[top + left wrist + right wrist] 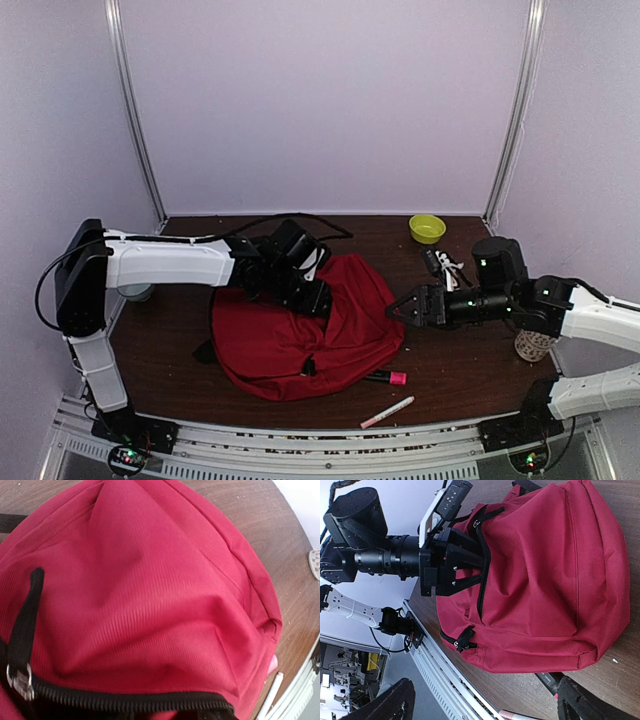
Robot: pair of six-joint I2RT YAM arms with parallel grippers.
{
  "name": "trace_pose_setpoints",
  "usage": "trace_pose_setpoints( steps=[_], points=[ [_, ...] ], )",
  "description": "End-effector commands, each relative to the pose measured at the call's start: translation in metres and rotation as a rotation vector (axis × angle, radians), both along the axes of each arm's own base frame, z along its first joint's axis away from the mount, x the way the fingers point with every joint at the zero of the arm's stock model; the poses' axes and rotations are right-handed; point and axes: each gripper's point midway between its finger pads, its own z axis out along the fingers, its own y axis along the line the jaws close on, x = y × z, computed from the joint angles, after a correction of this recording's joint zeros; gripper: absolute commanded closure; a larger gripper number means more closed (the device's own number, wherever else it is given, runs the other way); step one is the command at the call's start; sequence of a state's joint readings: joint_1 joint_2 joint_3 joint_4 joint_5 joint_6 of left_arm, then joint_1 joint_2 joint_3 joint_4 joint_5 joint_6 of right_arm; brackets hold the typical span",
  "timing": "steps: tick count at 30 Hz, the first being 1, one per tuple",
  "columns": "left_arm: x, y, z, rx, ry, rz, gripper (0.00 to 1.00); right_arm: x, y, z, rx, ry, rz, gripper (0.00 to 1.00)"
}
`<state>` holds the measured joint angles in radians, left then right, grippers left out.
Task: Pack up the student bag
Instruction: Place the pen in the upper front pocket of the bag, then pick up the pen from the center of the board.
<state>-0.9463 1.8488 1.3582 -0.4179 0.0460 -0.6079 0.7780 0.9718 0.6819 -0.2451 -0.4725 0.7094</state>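
The student bag (300,335) is a dark-red backpack lying flat in the middle of the table. It fills the left wrist view (150,595) and shows in the right wrist view (545,580). My left gripper (306,290) sits on the bag's far side, its jaws closed on the fabric edge beside the black zipper (125,700). This grip shows in the right wrist view (462,567). My right gripper (393,308) is open and empty. It hovers just off the bag's right edge, its fingers (590,702) spread wide.
A black-and-pink marker (388,378) and a white-pink pen (387,411) lie in front of the bag. A green bowl (427,228) sits at the back right. A mesh cup (533,346) stands at the right.
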Motion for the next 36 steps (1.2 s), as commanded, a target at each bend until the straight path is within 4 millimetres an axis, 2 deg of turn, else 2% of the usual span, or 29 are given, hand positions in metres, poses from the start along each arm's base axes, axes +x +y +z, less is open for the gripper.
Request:
trace_pose_setpoints(
  steps=[1,7,21,29,36],
  points=[
    [-0.008,0.002,0.033,-0.079,-0.034,-0.024,0.54,0.007,-0.002,0.007,-0.022,-0.028,-0.015,0.00],
    [-0.017,0.019,0.045,-0.077,-0.050,-0.020,0.49,0.009,-0.005,0.000,-0.066,-0.026,-0.017,0.00],
    [-0.022,0.051,0.064,-0.052,-0.135,0.018,0.47,0.014,-0.010,-0.027,-0.209,-0.002,-0.017,0.00],
    [-0.023,0.070,0.068,-0.028,-0.187,0.042,0.47,0.014,-0.012,-0.050,-0.391,-0.031,-0.001,0.00],
    [-0.025,0.085,0.069,-0.005,-0.224,0.056,0.47,0.005,-0.003,-0.080,-0.523,-0.026,0.056,0.01]
  ],
)
